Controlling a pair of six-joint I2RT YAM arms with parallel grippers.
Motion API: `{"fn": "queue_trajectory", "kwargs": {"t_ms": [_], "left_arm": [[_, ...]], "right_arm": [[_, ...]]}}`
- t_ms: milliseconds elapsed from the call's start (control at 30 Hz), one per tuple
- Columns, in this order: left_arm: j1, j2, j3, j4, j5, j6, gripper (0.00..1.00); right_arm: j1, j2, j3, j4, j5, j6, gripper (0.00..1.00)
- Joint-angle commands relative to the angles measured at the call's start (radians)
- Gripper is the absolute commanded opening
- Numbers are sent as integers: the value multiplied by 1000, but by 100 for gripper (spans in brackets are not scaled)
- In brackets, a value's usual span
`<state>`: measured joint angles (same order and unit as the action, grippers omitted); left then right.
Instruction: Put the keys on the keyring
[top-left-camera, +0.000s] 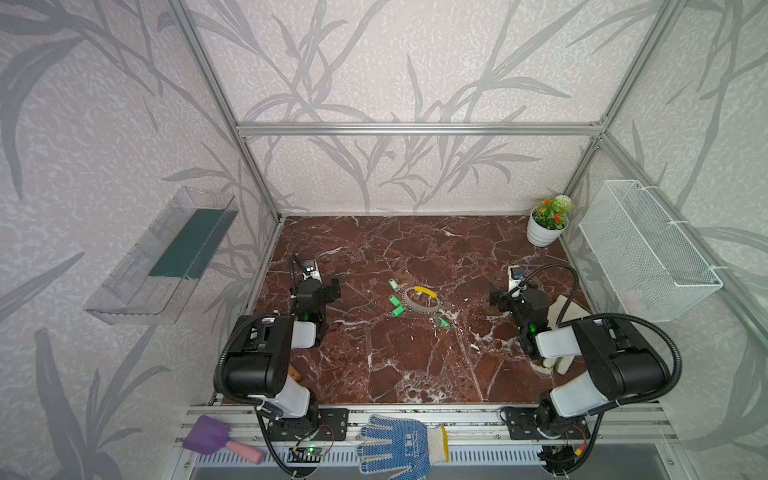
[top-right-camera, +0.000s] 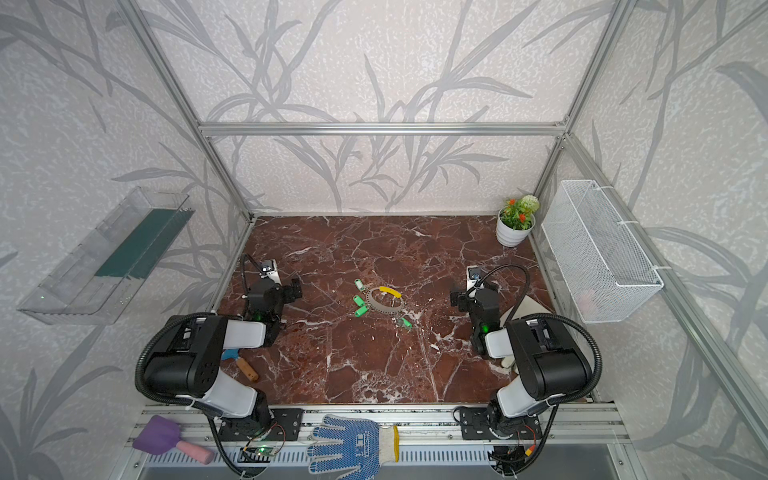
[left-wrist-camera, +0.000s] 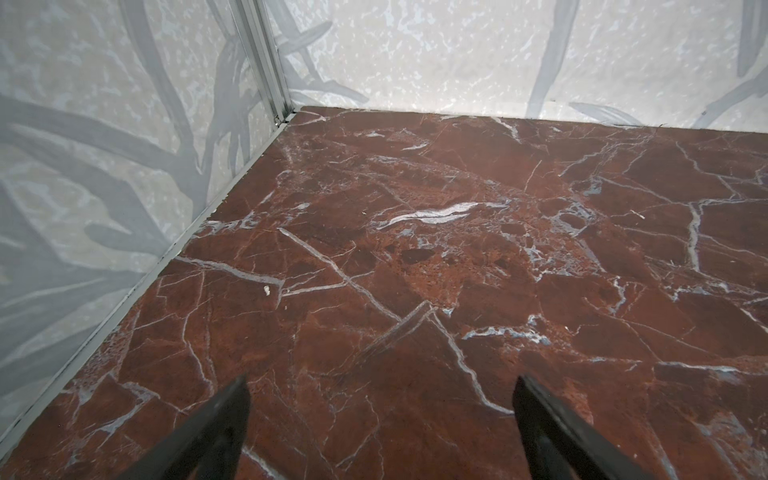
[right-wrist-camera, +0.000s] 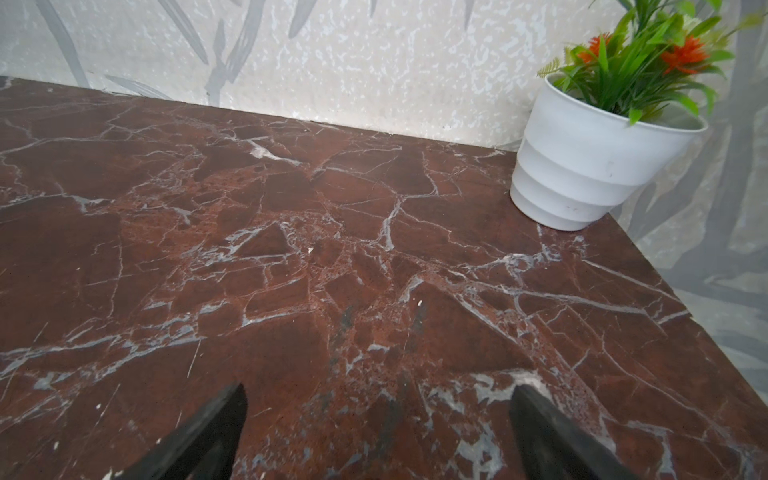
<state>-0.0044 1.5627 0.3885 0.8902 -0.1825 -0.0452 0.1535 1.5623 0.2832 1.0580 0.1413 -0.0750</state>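
**A:** Where is the keyring (top-left-camera: 419, 300)?

**B:** It lies flat near the middle of the red marble counter (top-left-camera: 374, 365), between the two arms in both top views. Its yellow sleeve (top-left-camera: 426, 291) sits on the far arc.

**A:** And the keys (top-left-camera: 394, 300)?

**B:** Four green heads show, all down on the counter. Three lie in a loose column just beside the ring's left edge. The fourth (top-left-camera: 444, 322) lies off the near right of the ring. They are too small for me to tell whether any touches the band.

**A:** What are the left jaws doing?

**B:** They are spread wide with nothing between them. The left wrist view shows two dark fingertips (left-wrist-camera: 237, 399) apart over bare marble, facing the far left corner. The left arm (top-left-camera: 257, 357) is well apart from the keys.

**A:** And the right jaws?

**B:** They are also spread and empty. In the right wrist view they face the back wall, with a white potted plant (right-wrist-camera: 590, 166) off in the far right corner. The right arm (top-left-camera: 615, 357) is well clear of the ring too.

**A:** Is there anything else around?

**B:** A blue dotted glove (top-left-camera: 395, 444) and a purple scoop (top-left-camera: 208, 434) rest on the front rail.
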Motion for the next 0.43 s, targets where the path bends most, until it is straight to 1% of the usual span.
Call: {"fn": "queue_trajectory", "kwargs": {"t_ms": [0, 67, 200, 400], "left_arm": [[-2, -4, -9, 39, -6, 7, 99], [-3, -3, -11, 40, -8, 7, 99], [-13, -1, -15, 54, -32, 12, 99], [-14, 0, -17, 59, -36, 13, 99]], "right_arm": [[3, 3, 54, -38, 59, 20, 99], [3, 5, 89, -101, 75, 27, 99], [3, 3, 90, -104, 75, 29, 99], [3, 5, 90, -104, 74, 29, 99]]}}
